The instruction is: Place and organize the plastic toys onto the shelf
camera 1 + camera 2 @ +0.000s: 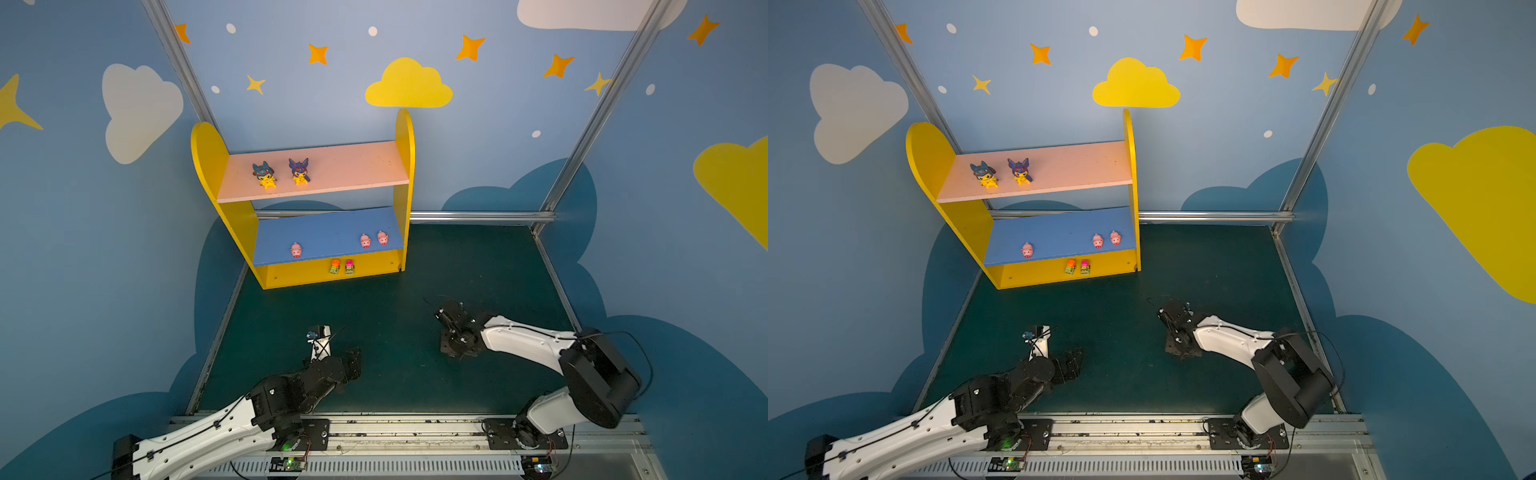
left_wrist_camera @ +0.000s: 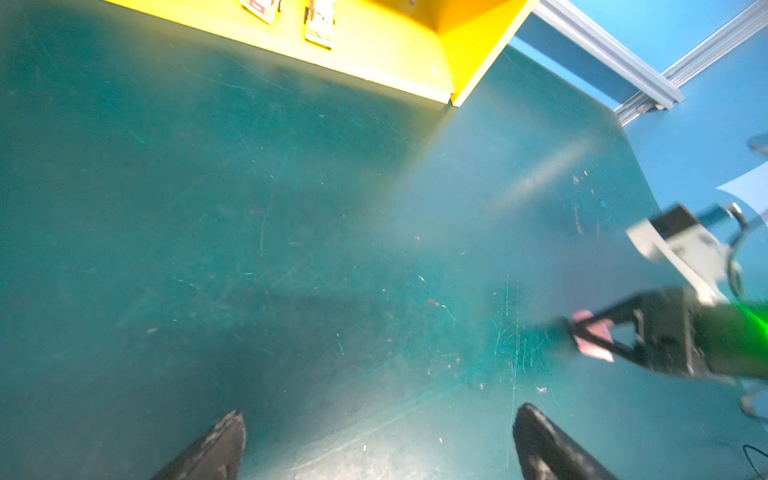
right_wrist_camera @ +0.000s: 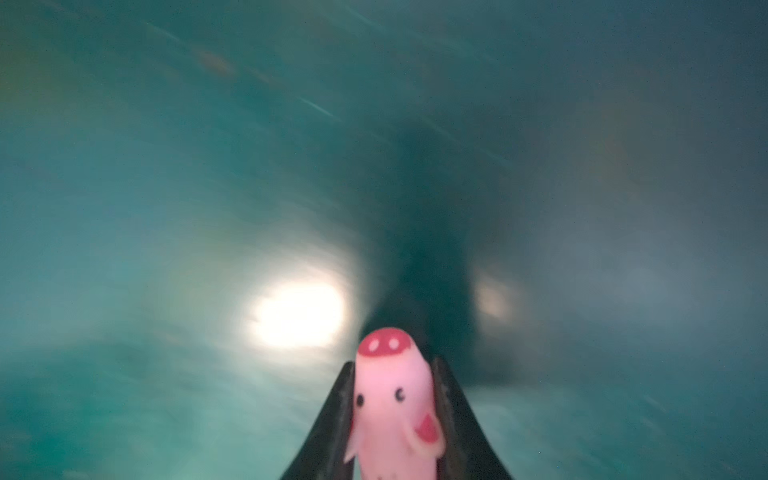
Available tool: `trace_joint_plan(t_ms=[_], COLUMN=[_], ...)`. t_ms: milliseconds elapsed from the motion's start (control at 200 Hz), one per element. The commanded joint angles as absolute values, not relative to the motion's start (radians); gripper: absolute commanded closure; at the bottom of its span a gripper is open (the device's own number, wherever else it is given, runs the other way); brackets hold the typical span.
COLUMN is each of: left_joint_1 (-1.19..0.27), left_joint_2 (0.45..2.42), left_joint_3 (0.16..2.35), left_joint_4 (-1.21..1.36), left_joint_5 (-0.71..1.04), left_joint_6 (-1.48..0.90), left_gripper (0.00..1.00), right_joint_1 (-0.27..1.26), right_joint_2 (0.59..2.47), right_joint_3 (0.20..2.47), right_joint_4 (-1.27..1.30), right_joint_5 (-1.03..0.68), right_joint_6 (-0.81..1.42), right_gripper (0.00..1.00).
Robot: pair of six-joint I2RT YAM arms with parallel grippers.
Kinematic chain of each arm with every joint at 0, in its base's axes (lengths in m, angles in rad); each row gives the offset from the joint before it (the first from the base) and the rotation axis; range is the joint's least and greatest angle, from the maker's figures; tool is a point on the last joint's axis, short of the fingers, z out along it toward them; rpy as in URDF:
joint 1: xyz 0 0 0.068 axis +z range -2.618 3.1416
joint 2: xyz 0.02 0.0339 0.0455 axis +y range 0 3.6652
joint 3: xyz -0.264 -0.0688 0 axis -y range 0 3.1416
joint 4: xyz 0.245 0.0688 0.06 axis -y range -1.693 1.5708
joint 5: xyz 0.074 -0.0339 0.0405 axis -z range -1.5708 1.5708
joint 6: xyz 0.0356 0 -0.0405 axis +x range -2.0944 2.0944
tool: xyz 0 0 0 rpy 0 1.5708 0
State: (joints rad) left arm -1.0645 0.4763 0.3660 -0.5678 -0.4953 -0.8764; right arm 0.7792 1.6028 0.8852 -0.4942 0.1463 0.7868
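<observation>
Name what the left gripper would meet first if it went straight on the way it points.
Likely the green mat, as the left gripper tilts down; skimming level, the shelf's yellow base. Depth is unclear.

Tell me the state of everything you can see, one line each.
shelf: upright.
blue-hooded figurine: upright on the pink upper board.
purple-hooded figurine: upright beside it.
left pig: on the blue lower board.
middle pig: same board, further right.
right pig: beside it.
orange-topped car: on the yellow base.
pink-topped car: beside it.
fourth pig: held, off the shelf.
right gripper: jaws shut on the fourth pig.
left gripper: jaws open, empty.
</observation>
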Motion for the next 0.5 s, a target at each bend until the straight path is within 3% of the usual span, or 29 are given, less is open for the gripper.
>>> trace_joint_plan(t_ms=[0,285,491], left_joint_1=[-1.057,-1.049,-1.035], left_joint_2=[0.462,0.471,0.478], left_joint_3=[0.398,0.429,0.44], left_joint_4=[-0.644,-0.683,-0.688], left_joint_5=[-0.533,-0.552,-0.562], left_joint_6=[-0.885,-0.888,-0.877], left_gripper=[0.0,0.0,0.0], right_joint_1=[0.796,0.796,0.799], right_joint_2=[1.7,1.97,1.953], right_joint_3=[1.014,1.263,1.238], right_joint_4=[-0.469,-0.5,-0.481], right_joint_5=[0.107,0.072,0.079], right_joint_6=[0.747,0.703,0.686], right_gripper=[0.73,0.71,0.39])
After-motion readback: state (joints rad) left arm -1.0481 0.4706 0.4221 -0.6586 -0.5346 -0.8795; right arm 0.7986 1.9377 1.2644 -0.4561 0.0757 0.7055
